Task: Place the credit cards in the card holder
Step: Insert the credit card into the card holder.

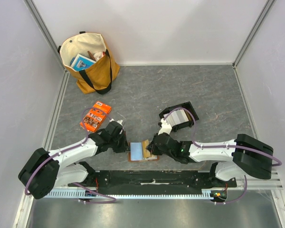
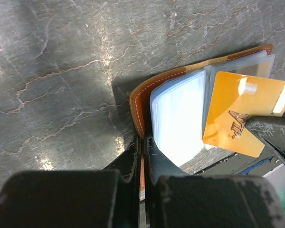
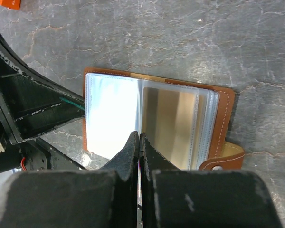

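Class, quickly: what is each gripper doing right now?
Left gripper: closed, gripping the card holder by its edge.
Right gripper: closed, holding a gold credit card.

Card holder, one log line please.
card holder open | left end effector pinching its edge | right end effector holding gold credit card

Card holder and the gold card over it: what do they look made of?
The open tan-brown folding card holder looks like leather or imitation: matte cover, pale stitching along its edge. Its clear inner sleeves look like glossy soft plastic, with seamed borders. The orange-gold rectangular card seems stiff plastic: glare streak, raised lettering.
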Robot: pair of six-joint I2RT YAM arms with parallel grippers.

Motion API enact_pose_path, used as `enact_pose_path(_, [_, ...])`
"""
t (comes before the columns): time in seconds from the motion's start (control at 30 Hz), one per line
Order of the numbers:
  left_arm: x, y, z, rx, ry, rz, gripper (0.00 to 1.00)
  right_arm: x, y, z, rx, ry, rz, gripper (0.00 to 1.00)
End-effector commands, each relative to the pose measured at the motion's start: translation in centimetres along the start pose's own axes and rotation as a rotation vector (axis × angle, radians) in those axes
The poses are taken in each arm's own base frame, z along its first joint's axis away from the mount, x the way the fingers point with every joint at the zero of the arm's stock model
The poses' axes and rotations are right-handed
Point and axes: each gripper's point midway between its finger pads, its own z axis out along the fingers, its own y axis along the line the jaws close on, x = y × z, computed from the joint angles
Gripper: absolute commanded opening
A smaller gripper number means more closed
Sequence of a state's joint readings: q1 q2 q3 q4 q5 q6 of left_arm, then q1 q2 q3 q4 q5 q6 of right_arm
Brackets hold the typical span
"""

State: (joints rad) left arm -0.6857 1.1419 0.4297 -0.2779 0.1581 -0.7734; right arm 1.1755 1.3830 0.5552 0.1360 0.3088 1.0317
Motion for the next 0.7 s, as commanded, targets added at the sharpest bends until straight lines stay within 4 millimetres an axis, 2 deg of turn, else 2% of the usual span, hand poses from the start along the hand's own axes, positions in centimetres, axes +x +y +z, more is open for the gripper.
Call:
enact_pose_path(0.0, [0.1,0.7,0.4,-0.028,-0.012,-0.018,0.02,-0.3,1.1,0.2,-0.09,0.003,0.079,0.0])
enact_pose_path(0.5, [0.1,0.7,0.7,-0.029,-0.004,-0.033,0.02,1.0,-0.3,0.9,-0.111,0.039,0.179,0.0])
enact_pose_path(0.67, [0.2,0.7,0.6,-0.025,-0.007,-0.033,0.02,1.7,-1.9,1.2,-0.06,0.049,0.224,0.0])
